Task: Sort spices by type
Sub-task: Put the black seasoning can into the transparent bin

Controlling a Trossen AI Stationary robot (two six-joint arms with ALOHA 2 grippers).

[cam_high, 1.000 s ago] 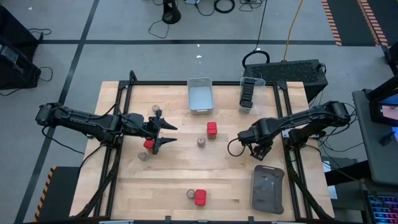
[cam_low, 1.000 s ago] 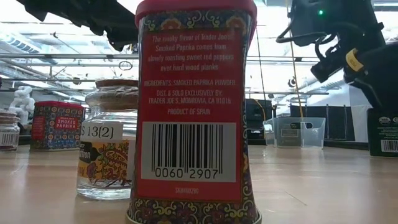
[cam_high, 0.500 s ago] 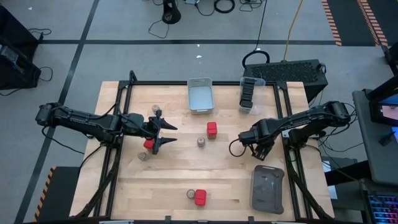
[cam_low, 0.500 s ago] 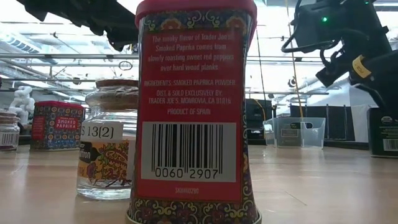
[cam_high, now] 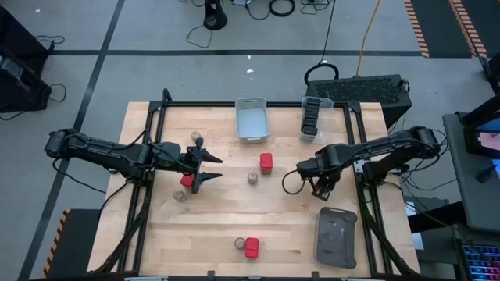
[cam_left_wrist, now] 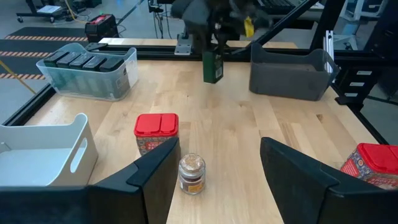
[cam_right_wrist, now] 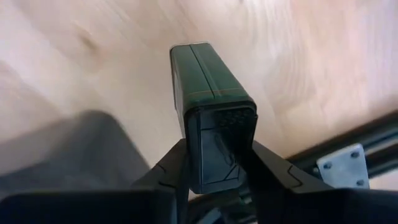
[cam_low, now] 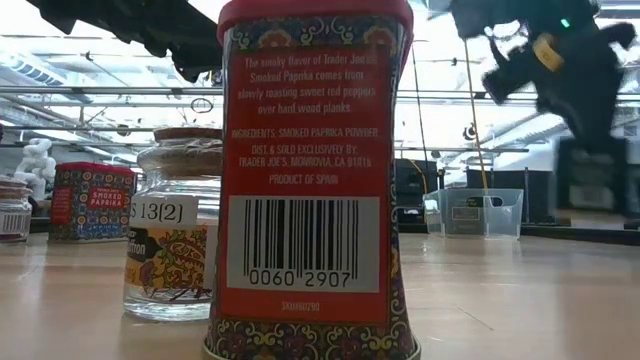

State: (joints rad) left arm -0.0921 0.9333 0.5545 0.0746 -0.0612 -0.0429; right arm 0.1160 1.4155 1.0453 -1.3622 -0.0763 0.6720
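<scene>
Dark spice tin — clamped in right gripper.

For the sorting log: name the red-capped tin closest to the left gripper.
The red tin standing on the table beside the left gripper; the others sit mid-table and at the front edge.

Worktop: pale wood planks in a black frame.
Far edge: grey bin, clear bin of dark containers.
Middle: red-capped paprika tin, small jar beside it.
Near edge: paprika tin touching a jar; dark grey tray at the right corner.
</scene>
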